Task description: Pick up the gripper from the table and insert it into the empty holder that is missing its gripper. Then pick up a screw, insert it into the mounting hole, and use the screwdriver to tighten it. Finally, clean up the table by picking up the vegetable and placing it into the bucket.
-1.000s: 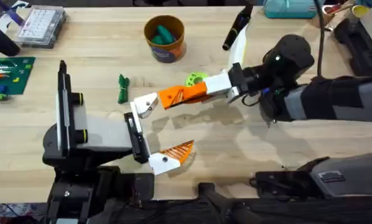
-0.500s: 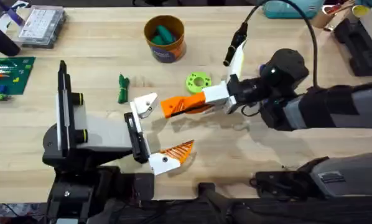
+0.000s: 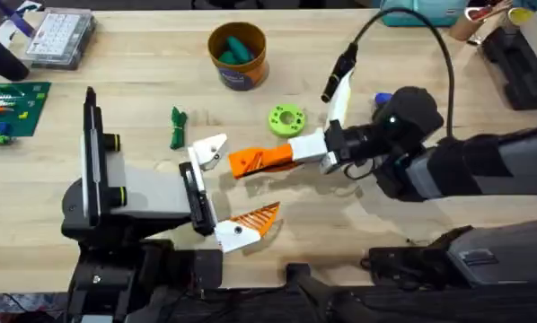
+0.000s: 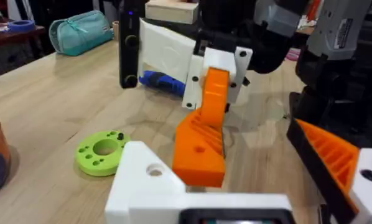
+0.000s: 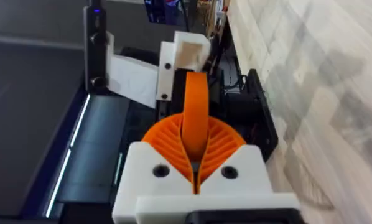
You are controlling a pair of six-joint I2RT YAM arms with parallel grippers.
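Spanning the frame, pale wooden table (image 3: 143, 67), bucket (image 3: 237, 56) at upper centre, vegetable (image 3: 177, 127) left of centre, right arm stretched leftward, right jaws (image 3: 259, 161) clamped on orange gripper (image 3: 250, 162) beside white holder (image 3: 210, 150), left jaws (image 3: 222, 193) apart.

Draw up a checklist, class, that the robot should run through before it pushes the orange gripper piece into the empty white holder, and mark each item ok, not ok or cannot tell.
1. The gripper is held firmly by the right gripper: ok, the pads are clamped on it in the right wrist view.
2. The holder is empty and unobstructed: ok.
3. The piece's tip points toward the holder: ok, from overhead.
4. The piece is seated in the holder: not ok, a gap remains.
5. The mounting hole is free for the screw: ok.
6. The vegetable is clear of the path: ok.
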